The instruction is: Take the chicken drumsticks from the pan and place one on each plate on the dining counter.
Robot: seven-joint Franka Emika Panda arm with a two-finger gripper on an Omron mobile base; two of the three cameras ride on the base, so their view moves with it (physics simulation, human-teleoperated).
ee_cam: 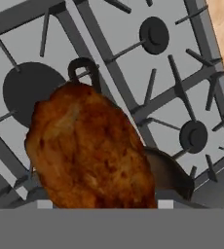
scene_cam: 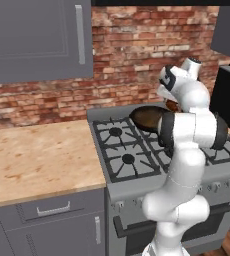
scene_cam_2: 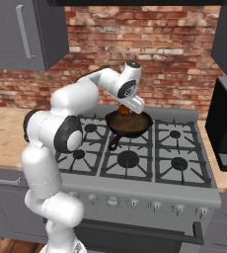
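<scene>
The white arm's two-finger gripper (scene_cam_2: 125, 109) seems pinched on a glossy reddish-brown chicken drumstick (ee_cam: 92, 148), directly above the round dark frying pan (scene_cam_2: 130, 124) on the grey stove (scene_cam_2: 135, 163).

The drumstick (ee_cam: 89, 151), at centre-left of the hand view, is glossy reddish-brown mottled with darker brown and orange patches. The pan (scene_cam_2: 130, 123) is black outside and brownish within. The stove (scene_cam_2: 135, 163) is mid grey with black grates and burner caps. The wall (scene_cam: 132, 55) is red-brown brick with pale mortar lines. The worktop (scene_cam: 37, 155) at left is light wood with a blotchy grain. The cabinets (scene_cam: 32, 40) are plain dark grey with silver handles.
</scene>
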